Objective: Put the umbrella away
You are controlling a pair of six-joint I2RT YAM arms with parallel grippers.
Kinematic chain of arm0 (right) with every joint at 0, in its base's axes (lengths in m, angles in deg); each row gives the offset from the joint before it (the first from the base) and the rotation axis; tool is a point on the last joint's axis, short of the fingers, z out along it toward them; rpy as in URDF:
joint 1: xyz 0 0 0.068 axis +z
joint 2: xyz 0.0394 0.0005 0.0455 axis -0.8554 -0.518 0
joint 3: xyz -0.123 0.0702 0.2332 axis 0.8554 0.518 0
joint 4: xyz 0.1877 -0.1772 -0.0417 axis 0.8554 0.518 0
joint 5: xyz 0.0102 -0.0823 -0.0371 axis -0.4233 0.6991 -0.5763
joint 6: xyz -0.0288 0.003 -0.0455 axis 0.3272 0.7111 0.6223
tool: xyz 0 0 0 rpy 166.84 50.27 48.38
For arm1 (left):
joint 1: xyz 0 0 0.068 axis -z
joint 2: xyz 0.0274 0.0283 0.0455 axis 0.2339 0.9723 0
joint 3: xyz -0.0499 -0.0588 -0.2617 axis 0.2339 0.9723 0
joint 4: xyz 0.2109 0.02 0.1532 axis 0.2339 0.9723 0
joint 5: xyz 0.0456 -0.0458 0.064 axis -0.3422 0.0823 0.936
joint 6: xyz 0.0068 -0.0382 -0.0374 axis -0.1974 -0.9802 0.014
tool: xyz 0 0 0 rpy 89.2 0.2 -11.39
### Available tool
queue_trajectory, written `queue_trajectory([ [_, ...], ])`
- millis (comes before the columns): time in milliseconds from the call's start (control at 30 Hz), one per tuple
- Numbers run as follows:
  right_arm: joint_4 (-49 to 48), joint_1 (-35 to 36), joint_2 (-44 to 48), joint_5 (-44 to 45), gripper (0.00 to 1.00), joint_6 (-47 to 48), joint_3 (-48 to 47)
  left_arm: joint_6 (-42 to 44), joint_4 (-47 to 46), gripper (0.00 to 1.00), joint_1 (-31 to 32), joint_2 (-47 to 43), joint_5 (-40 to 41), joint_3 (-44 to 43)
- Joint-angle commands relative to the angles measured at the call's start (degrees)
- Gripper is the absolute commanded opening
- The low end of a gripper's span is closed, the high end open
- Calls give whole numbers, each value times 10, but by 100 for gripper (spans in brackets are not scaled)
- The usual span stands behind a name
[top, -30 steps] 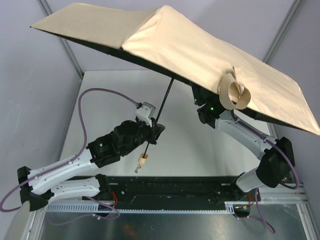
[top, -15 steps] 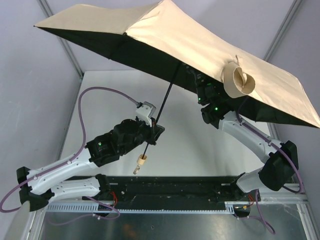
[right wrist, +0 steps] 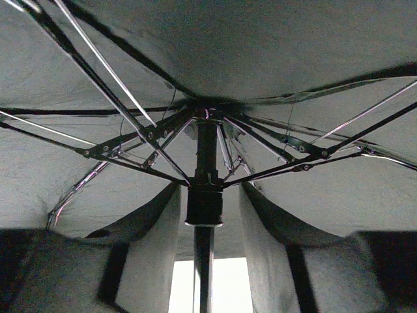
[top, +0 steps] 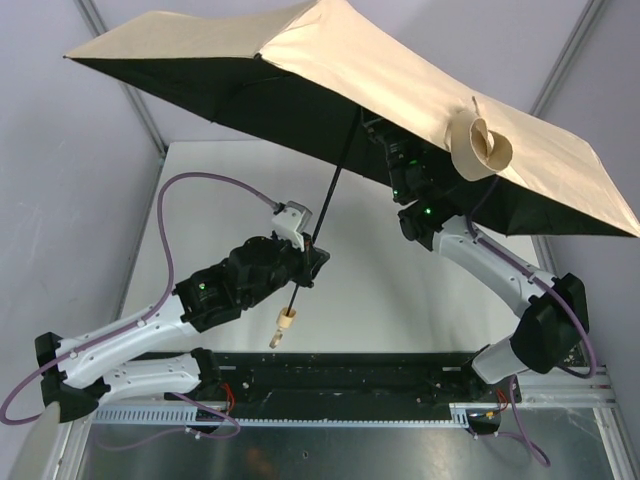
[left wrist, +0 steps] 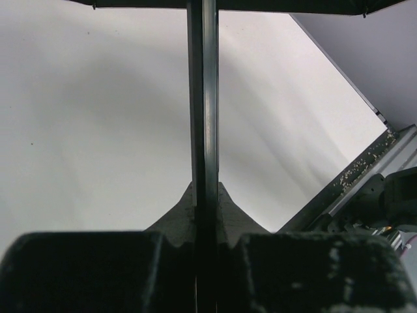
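The umbrella (top: 340,70) is spread open above the table, beige on top and dark underneath, with a tan strap loop (top: 478,145) on its canopy. My left gripper (top: 312,258) is shut on its thin black shaft (left wrist: 201,98), just above the small tan handle (top: 284,322). In the left wrist view the left gripper (left wrist: 205,195) pinches the shaft tightly. My right gripper (top: 383,135) reaches up under the canopy. In the right wrist view the right gripper (right wrist: 207,189) stands open on either side of the black runner (right wrist: 204,205), with a small gap on each side, just below the spread ribs (right wrist: 130,140).
The white table (top: 400,310) lies beneath the umbrella. A black rail (top: 330,375) runs along the near edge between the arm bases. Grey frame posts (top: 125,85) rise at the back corners. A purple cable (top: 165,230) loops over the left arm.
The right arm has risen under the canopy to the runner and its jaws have narrowed. The canopy has tipped, showing more dark underside. The left gripper holds the shaft as before.
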Motion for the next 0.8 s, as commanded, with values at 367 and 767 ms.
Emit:
queue_trajectory([
  [367, 88, -53, -40, -72, 3, -87, -112, 24, -43, 0, 6, -5, 18, -31],
  [767, 83, -8, 49, -335, 0, -127, 73, 59, -30, 0, -38, 10, 4, -103],
])
